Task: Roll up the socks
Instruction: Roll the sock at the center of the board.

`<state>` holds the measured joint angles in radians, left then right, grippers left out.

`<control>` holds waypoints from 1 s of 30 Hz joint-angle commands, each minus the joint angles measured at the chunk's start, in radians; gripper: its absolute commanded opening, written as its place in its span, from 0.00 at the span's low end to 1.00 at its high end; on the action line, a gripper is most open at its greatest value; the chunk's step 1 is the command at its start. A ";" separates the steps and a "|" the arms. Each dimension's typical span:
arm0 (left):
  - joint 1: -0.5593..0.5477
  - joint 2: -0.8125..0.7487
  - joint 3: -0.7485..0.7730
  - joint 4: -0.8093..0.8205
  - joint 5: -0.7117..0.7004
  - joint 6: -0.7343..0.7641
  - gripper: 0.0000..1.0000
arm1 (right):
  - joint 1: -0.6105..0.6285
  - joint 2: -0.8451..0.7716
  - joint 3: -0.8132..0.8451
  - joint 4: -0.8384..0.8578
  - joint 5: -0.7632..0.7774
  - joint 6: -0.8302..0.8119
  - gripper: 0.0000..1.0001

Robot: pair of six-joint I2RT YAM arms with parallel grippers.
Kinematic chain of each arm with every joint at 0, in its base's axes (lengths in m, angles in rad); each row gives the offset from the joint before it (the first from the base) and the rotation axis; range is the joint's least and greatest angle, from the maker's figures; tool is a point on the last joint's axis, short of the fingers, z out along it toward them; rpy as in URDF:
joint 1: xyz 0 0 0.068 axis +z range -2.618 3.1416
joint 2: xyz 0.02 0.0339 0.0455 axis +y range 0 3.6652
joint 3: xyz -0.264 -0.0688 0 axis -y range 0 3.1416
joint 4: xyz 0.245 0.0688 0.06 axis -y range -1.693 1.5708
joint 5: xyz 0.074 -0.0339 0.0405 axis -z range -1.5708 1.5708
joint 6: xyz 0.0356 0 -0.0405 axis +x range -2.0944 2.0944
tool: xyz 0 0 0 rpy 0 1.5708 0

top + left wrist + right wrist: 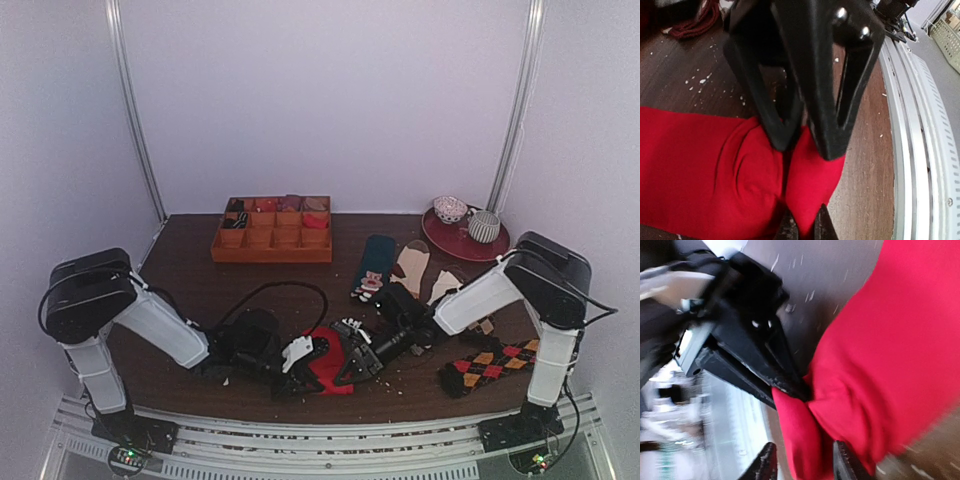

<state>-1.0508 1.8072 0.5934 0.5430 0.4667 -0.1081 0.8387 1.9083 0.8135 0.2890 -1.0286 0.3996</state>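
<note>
We see the bright red fabric socks (328, 368) lying on the dark brown wooden table (190, 270) close to its near edge, between the two arms. In the top view they show as a small red patch partly hidden by both claws. The left gripper (300, 358) reaches in from the left and the right gripper (352, 362) from the right, so the two meet over the fabric.

From the left wrist camera the bright red fabric socks (700, 170) spread flat to the left and bunch into a fold at the right end. The right gripper (805, 145) comes down from above with its black fingers pressed against that fold, a crease of red cloth loose between them. At the bottom of the same view the left gripper (806, 229) has its tips drawn near each other with red cloth between them. Small white specks (702, 80) dot the wood, and the pale metal rail (920, 150) runs along the table's edge.

From the right wrist camera the left gripper (790, 390) has its fingers pressed together on a corner of the bright red fabric socks (890, 340). The right gripper (805, 465) stands at the bottom with red cloth between its tips.

Farther back we see:
- an orange compartment tray (272, 250);
- a dark teal sock with a bear figure (375, 262);
- a beige sock (411, 265) just beside the teal one;
- a round red plate (445, 240) bearing two small bowls.

Black socks with orange-red argyle diamonds (490, 362) lie near the right arm.
</note>
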 commanded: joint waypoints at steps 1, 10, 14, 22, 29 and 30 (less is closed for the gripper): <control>0.044 0.063 -0.011 -0.336 0.063 -0.116 0.00 | 0.000 -0.244 -0.093 -0.021 0.402 -0.219 0.42; 0.114 0.112 -0.038 -0.420 0.140 -0.211 0.00 | 0.267 -0.496 -0.357 0.267 0.887 -0.710 0.51; 0.117 0.133 -0.025 -0.445 0.148 -0.210 0.00 | 0.327 -0.419 -0.306 0.233 0.945 -0.786 0.53; 0.117 0.146 -0.032 -0.435 0.152 -0.209 0.00 | 0.407 -0.304 -0.252 0.257 1.042 -0.851 0.54; 0.118 0.157 -0.033 -0.425 0.167 -0.208 0.00 | 0.417 -0.216 -0.193 0.228 1.088 -0.806 0.51; 0.118 0.156 -0.035 -0.423 0.167 -0.208 0.00 | 0.418 -0.204 -0.184 0.216 1.098 -0.800 0.49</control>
<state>-0.9226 1.8656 0.6334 0.4355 0.7311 -0.2989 1.2507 1.6619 0.5858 0.5220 -0.0074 -0.4259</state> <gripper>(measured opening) 0.038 0.516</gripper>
